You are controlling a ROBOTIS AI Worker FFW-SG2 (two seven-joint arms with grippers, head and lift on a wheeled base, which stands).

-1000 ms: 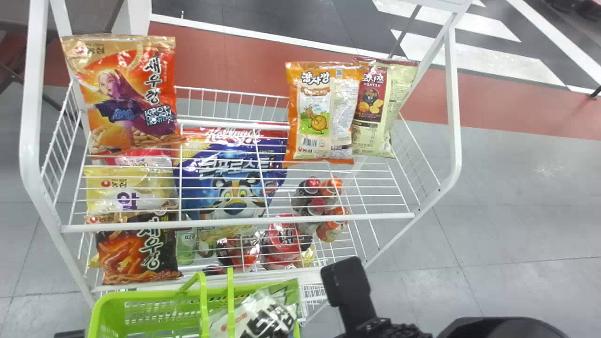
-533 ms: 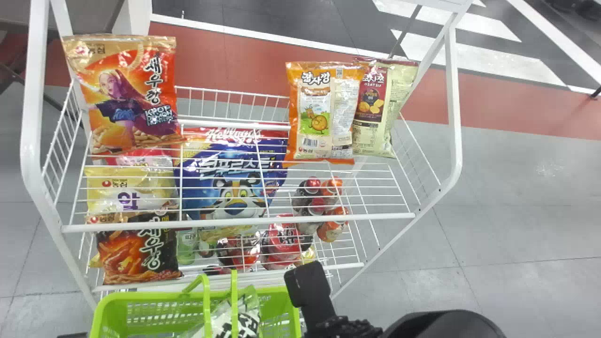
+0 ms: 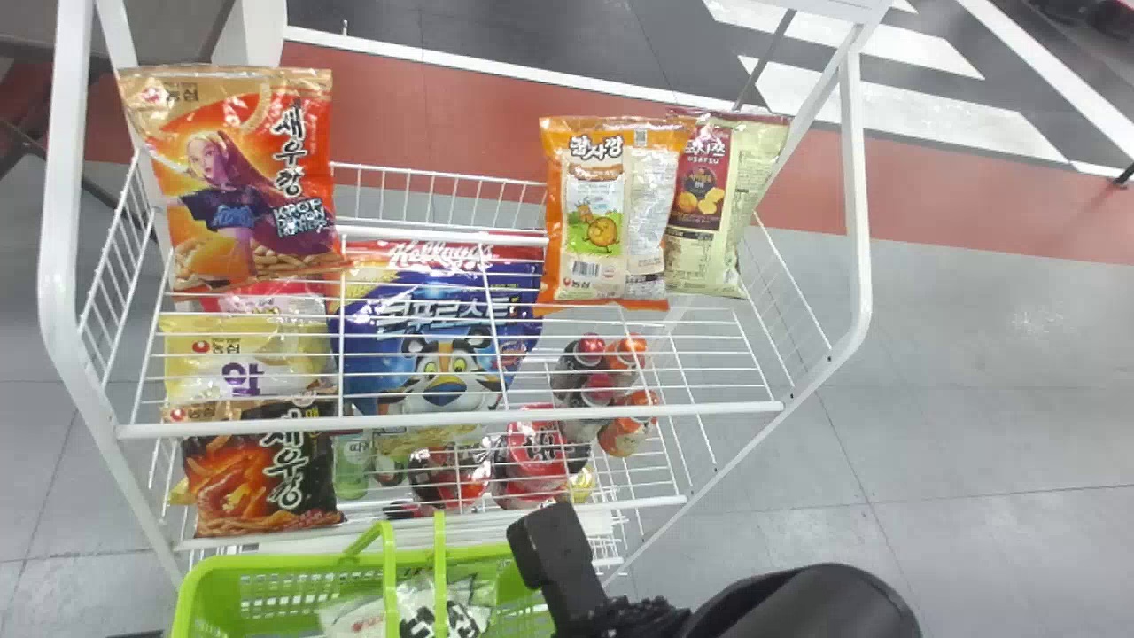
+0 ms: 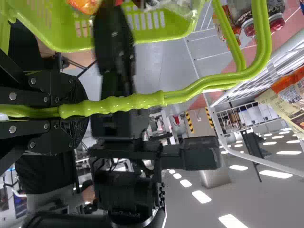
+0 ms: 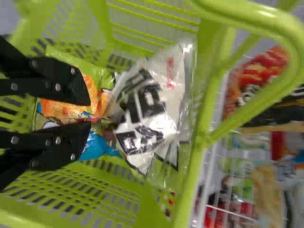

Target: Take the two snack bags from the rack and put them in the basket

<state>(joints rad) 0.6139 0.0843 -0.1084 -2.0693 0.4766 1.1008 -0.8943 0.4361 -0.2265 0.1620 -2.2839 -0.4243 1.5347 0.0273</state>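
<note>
In the head view, my right gripper (image 3: 554, 563) reaches down at the green basket's (image 3: 283, 560) right side, its fingertips hidden. A white snack bag (image 3: 443, 611) with black lettering lies inside the basket. In the right wrist view, my right gripper (image 5: 90, 113) stands slightly open, its fingers apart beside the narrow end of the white bag (image 5: 147, 104). An orange and blue bag (image 5: 71, 107) lies beneath, on the basket's floor. In the left wrist view, my left gripper (image 4: 71, 111) is shut on the green basket handle (image 4: 142, 101).
A white wire rack (image 3: 452, 421) stands behind the basket. On its left are an orange snack bag (image 3: 252, 177), a yellow one (image 3: 244, 354) and a black one (image 3: 266, 470); a blue cereal bag (image 3: 438, 328) is near the middle, two bags at right. Bottles sit lower down.
The right arm has moved left in the head view, over the basket. The white bag has gone left with it and now sits lower in the basket. The basket has hardly shifted.
</note>
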